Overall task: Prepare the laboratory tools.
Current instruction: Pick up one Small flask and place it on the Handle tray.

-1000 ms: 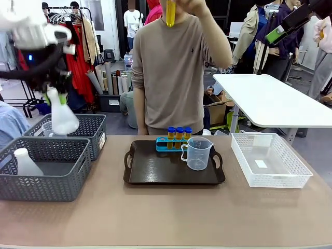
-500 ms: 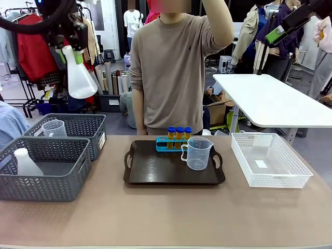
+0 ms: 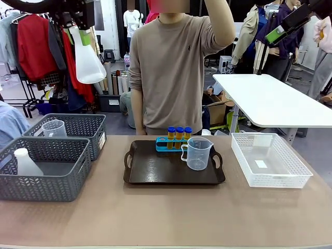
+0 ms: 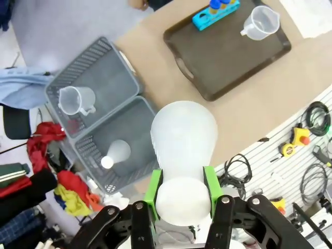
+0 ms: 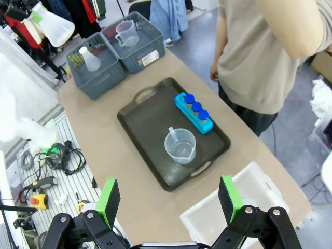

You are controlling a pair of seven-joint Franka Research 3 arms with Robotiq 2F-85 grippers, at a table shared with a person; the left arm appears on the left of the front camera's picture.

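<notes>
My left gripper (image 3: 77,32) hangs high at the upper left, shut on the neck of a translucent white conical flask (image 3: 88,63), which hangs base down. In the left wrist view the flask (image 4: 184,140) sits between the green pads of that gripper (image 4: 181,193), far above the table. Three blue-capped tubes (image 3: 179,134) of orange-yellow liquid stand in a blue rack on the dark tray (image 3: 136,176). A clear handled beaker (image 3: 197,153) stands beside them. My right gripper (image 5: 168,199) is open and empty, high at the right; one of its fingers (image 3: 275,35) shows top right.
Two grey baskets stand at the left: the near one (image 3: 62,189) holds another flask (image 3: 25,162), the far one (image 3: 96,124) another beaker (image 3: 54,128). A white mesh basket (image 3: 290,179) sits at the right. A person (image 3: 174,72) stands behind the tray with one arm raised.
My left gripper has carried the flask up and to the right, away from the grey baskets. The person's hand with a yellow tube has risen out of the picture.
</notes>
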